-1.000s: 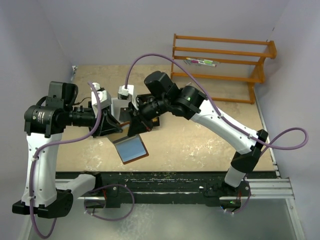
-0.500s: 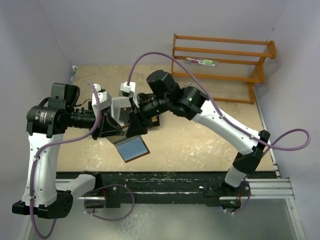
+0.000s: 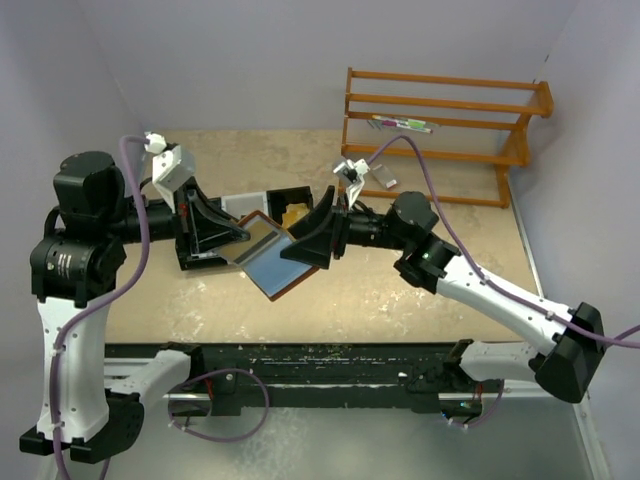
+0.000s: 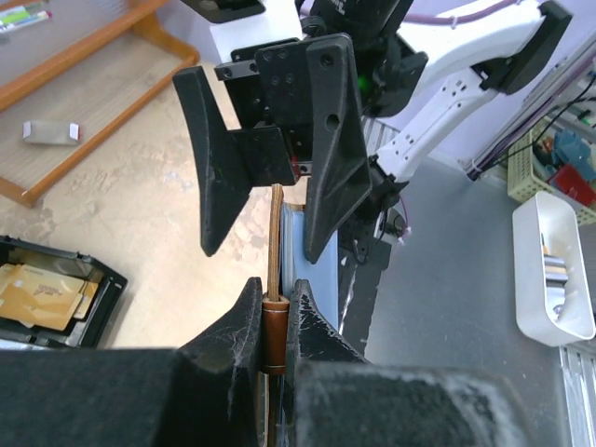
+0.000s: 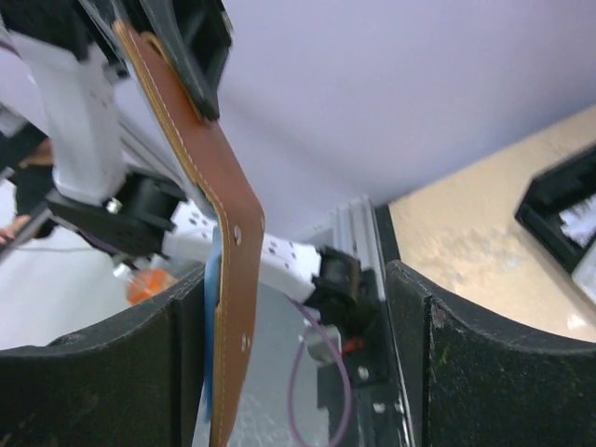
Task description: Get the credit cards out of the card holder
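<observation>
The brown leather card holder point(image 3: 272, 262) is held in the air above the desk point(image 3: 400, 290), between the two arms and in front of the black tray point(image 4: 107, 279), in which orange-yellow pieces point(image 4: 42, 293) are seen. One end of it is clamped by the left gripper point(image 3: 232, 240), whose fingers are pressed narrowly against both faces of the leather. The other end is flanked by the right gripper point(image 5: 293, 372), whose fingers are spread wide. In the right wrist view the holder is seen hanging edge-on in that gap, just beside one finger and well apart from the other; contact cannot be told. A light blue face is shown against the leather; whether it is a card or the lining cannot be told.
</observation>
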Controlling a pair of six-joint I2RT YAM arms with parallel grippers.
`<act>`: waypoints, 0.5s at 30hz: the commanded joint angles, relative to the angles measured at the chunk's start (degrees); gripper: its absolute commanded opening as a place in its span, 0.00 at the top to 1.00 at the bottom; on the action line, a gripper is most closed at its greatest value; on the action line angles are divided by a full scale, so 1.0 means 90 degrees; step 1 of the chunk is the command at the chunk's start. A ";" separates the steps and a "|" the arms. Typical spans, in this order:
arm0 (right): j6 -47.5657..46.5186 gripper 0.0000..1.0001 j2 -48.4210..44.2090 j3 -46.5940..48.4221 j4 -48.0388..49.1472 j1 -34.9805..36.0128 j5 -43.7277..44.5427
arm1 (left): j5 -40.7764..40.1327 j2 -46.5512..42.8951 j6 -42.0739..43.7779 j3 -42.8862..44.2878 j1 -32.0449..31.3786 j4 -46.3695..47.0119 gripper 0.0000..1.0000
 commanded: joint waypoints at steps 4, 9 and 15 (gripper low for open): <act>0.1293 0.29 0.0375 0.0330 0.2295 0.0025 -0.0118 | 0.0091 -0.0170 -0.1125 -0.0011 0.0009 0.1052 1.00; 0.1609 0.43 0.0683 0.0497 0.2706 0.0039 -0.0354 | -0.0025 -0.0242 -0.1127 -0.0038 0.0018 0.1017 1.00; 0.1290 0.99 0.0586 0.0750 0.1952 0.0040 -0.0673 | -0.0224 -0.0342 -0.0803 -0.0161 0.0019 0.0680 0.59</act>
